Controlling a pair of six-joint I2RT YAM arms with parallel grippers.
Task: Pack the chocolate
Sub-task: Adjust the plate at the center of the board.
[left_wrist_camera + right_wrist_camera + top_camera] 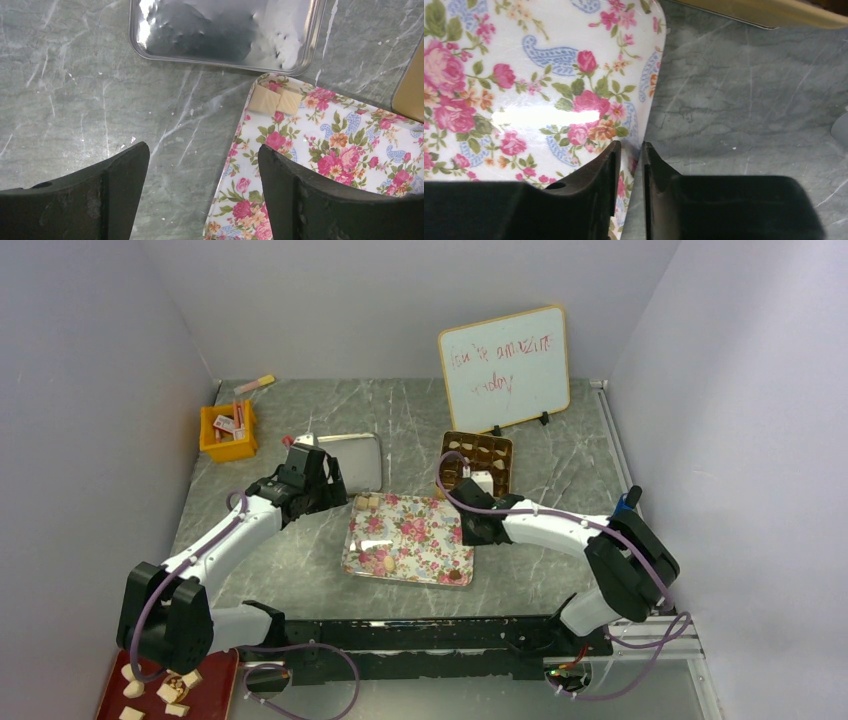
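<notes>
Ahead of the left hand (202, 150) and a little to its right, two cream pieces of chocolate (274, 100) lie side by side in a corner of the tray (350, 130), touching each other and tucked against the rim. The pair's long axis runs along that rim, slanting across the hand's line of reach rather than with it. This hand is released, its fingers spread wide, one over bare bench (75, 90) and the other over the tray's edge. The steel tray (225, 30) lies straight ahead beyond.

The right hand (631, 147) is at the tray's opposite edge, its fingers narrowed to a slit with the rim running into the gap. By the look of it, it is pinching the tray. From there the cream pair lies far to its left, across the whole tray, so the left hand is clearly the nearer. The box (497, 452) stands just beyond the right hand.

I judge the coming move to be a pull of the tray back toward me by the right hand, while the left hand stays put.
</notes>
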